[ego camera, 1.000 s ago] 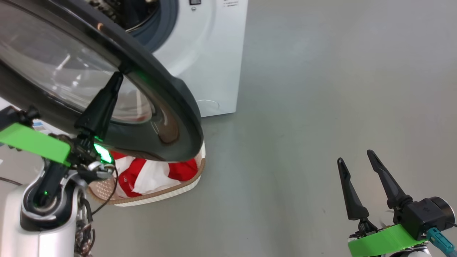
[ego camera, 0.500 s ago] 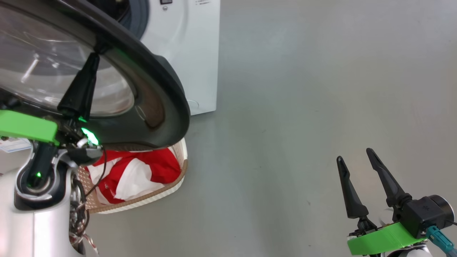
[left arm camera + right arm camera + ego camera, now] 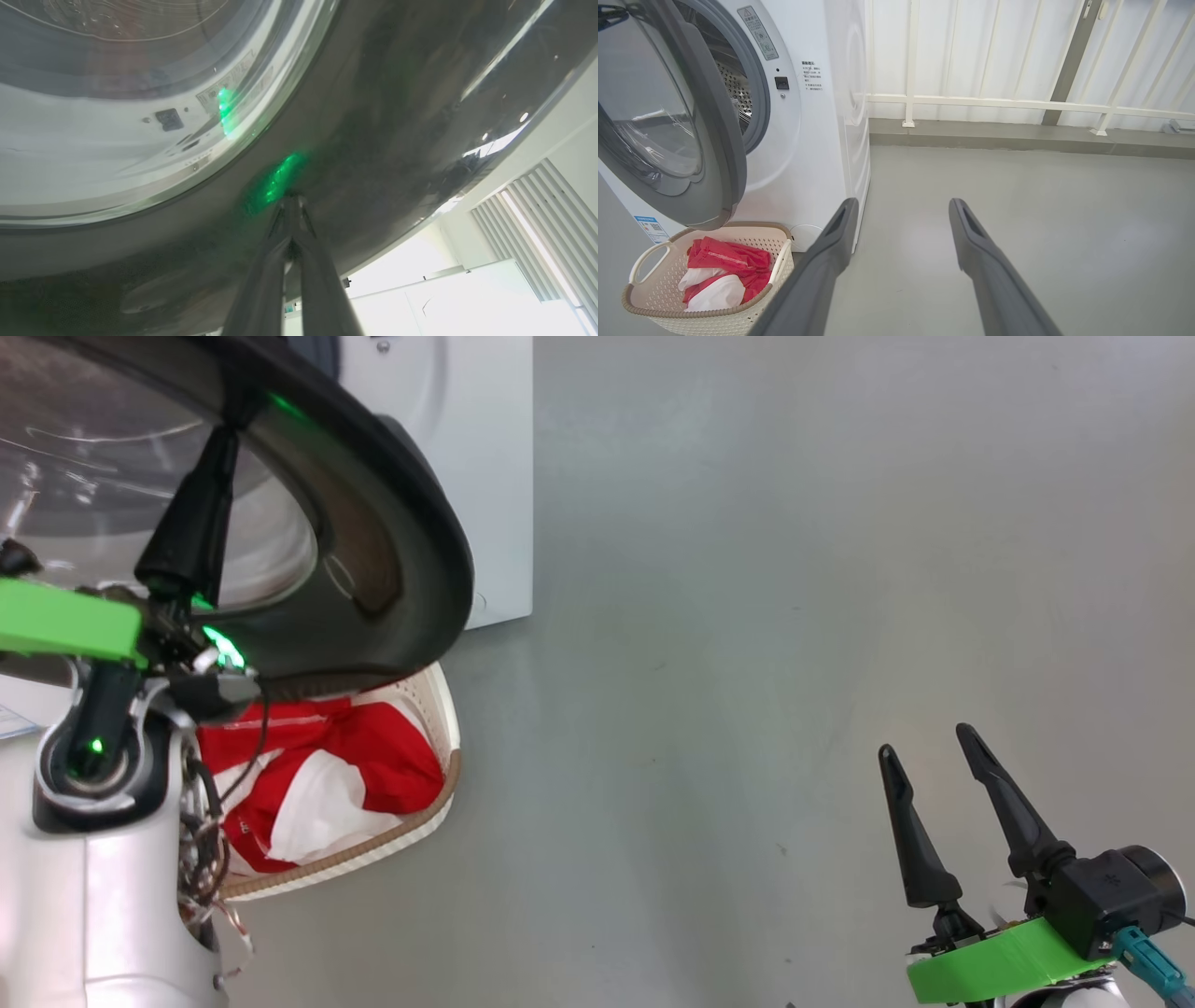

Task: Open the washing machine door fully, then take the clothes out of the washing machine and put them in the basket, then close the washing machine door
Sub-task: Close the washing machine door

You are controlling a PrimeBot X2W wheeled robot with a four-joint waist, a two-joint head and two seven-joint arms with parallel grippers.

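At the left, the left gripper (image 3: 229, 439) has its two dark fingers pressed fully together, with nothing between them, and their tips rest against the washing machine door (image 3: 392, 523). The left wrist view shows the closed tips (image 3: 290, 199) touching the wide glossy black rim, just beside the clear bulging glass, with a green light reflected on it. The door stands open, swung out from the washing machine (image 3: 817, 140), and its lower edge hangs over the basket (image 3: 644, 289). The basket is cream-white and perforated, with a brown rim and white handles, and it sits on the grey floor (image 3: 747, 616) directly in front of the white machine. The clothes (image 3: 728, 261), red with white parts, lie crumpled inside it. At the far right, the right gripper (image 3: 920, 737) is low over bare floor, well apart from the machine, its fingers spread wide and holding nothing.
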